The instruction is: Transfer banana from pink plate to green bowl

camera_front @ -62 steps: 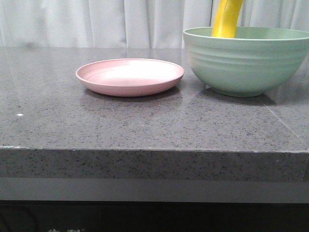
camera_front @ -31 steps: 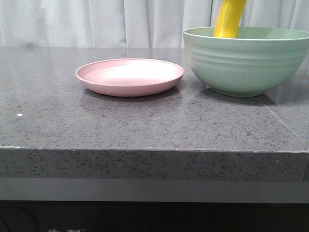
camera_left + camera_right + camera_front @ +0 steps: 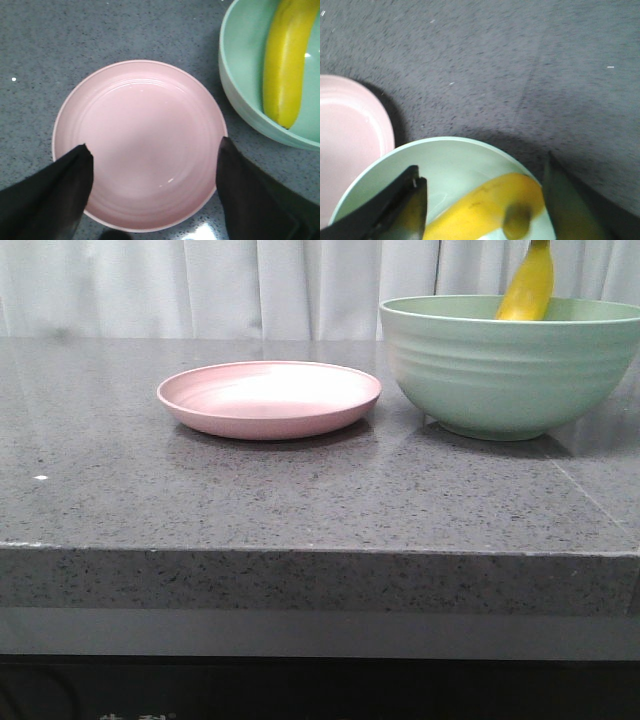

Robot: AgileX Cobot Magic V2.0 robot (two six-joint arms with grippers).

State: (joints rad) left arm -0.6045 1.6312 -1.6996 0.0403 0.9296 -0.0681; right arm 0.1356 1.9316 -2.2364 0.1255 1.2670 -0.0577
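The yellow banana [image 3: 528, 290] leans inside the mint-green bowl [image 3: 510, 365], its upper end sticking out above the far right rim. In the right wrist view the banana [image 3: 485, 210] lies blurred in the bowl [image 3: 450, 165], between the wide-apart fingers of my right gripper [image 3: 482, 165], which is open and not touching it. My left gripper [image 3: 154, 145] is open and hovers over the empty pink plate [image 3: 140, 125]. The banana [image 3: 285, 65] and bowl [image 3: 240, 100] also show in that view. The plate [image 3: 268, 398] sits left of the bowl. Neither gripper shows in the front view.
The grey speckled countertop [image 3: 300, 500] has its front edge near the camera. A white curtain [image 3: 250, 285] hangs behind. The pink plate's rim [image 3: 345, 140] lies close beside the bowl.
The banana stood upright over the bowl's left-middle part. It has tipped to the right and dropped lower, and now leans free inside the bowl.
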